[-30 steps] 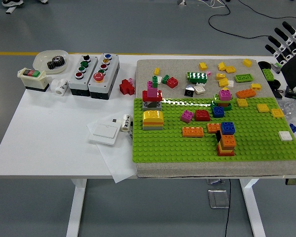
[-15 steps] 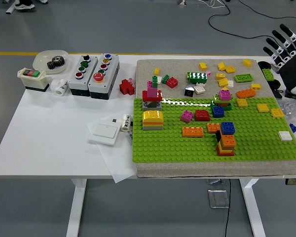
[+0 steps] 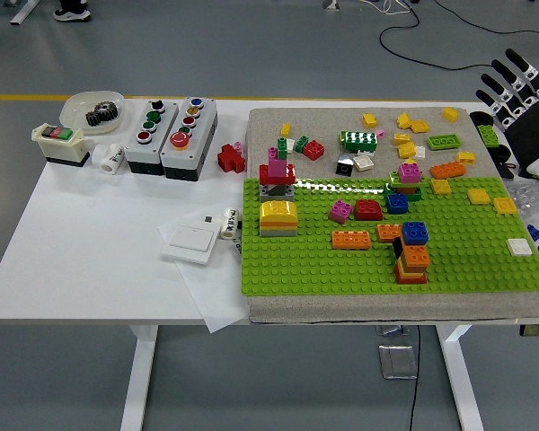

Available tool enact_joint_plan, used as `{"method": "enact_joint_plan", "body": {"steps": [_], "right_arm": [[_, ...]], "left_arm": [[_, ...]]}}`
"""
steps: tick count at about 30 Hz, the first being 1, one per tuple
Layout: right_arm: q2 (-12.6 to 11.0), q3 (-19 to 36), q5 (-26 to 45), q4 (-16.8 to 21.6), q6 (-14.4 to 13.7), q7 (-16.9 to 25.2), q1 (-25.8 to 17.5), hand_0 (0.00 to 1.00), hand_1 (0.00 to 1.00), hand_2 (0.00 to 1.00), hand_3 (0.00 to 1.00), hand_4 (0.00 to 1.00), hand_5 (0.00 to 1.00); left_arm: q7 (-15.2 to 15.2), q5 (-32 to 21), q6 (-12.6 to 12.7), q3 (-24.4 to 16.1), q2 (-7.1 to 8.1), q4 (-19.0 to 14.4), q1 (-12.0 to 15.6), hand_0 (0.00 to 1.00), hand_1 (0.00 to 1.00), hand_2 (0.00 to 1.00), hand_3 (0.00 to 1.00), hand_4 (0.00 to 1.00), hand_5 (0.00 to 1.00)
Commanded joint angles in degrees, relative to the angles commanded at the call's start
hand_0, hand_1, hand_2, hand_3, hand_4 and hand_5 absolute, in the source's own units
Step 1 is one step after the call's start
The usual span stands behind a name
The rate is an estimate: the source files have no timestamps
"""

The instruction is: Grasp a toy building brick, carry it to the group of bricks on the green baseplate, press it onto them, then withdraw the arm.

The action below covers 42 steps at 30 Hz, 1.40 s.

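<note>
The green baseplate (image 3: 341,265) lies on a grey mat at the table's right half. On it stand a blue-on-orange brick stack (image 3: 412,253), an orange flat brick (image 3: 351,240), a dark red brick (image 3: 369,209), a purple brick (image 3: 340,211) and a yellow domed block (image 3: 278,216). Several loose bricks lie on the mat behind the plate, among them a green one (image 3: 444,142) and an orange one (image 3: 447,170). My right hand (image 3: 514,87) hovers at the far right edge, fingers spread, holding nothing. The left arm is out of view.
Two grey button boxes (image 3: 172,136), a switch box (image 3: 60,144), a clear dish with a gear (image 3: 94,109) and a red cross piece (image 3: 231,158) sit at the back left. A white wall switch (image 3: 190,241) lies on paper beside the plate.
My right hand has shifted slightly, its fingers drifting left and down near the frame's right edge. Nothing on the table has moved.
</note>
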Motion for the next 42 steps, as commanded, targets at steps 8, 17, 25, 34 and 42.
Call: {"method": "enact_joint_plan", "body": {"steps": [8, 17, 25, 34, 42], "right_arm": [[0.1, 0.2, 0.2, -0.3, 0.0, 0.0, 0.0, 0.897, 0.825, 0.845, 0.844, 0.998, 0.946], [0.1, 0.3, 0.0, -0.5, -0.2, 0.2, 0.0, 0.899, 0.824, 0.845, 0.844, 0.998, 0.946], [0.1, 0.5, -0.5, -0.7, -0.4, 0.3, 0.0, 0.903, 0.827, 0.846, 0.844, 0.998, 0.947], [0.1, 0.7, -1.2, -1.0, -0.9, 0.3, 0.0, 0.924, 0.835, 0.848, 0.843, 0.998, 0.947], [0.1, 0.9, -1.6, -1.4, -1.3, 0.3, 0.0, 0.974, 0.85, 0.85, 0.846, 0.998, 0.946]], "left_arm": [[-0.1, -0.4, 0.0, 0.1, -0.04, 0.0, -0.1, 0.427, 0.483, 0.528, 0.595, 0.619, 0.761], [-0.2, -0.6, 0.0, 0.3, -0.04, 0.0, -0.2, 0.427, 0.484, 0.528, 0.596, 0.62, 0.762], [-0.2, -0.4, 0.0, 0.2, -0.06, 0.1, -0.3, 0.427, 0.482, 0.528, 0.594, 0.619, 0.76], [-0.2, -0.2, 0.0, 0.1, -0.06, 0.0, -0.4, 0.427, 0.485, 0.528, 0.595, 0.618, 0.76], [-0.1, -0.2, 0.1, 0.1, -0.07, 0.0, -0.5, 0.427, 0.485, 0.529, 0.595, 0.619, 0.761]]}}
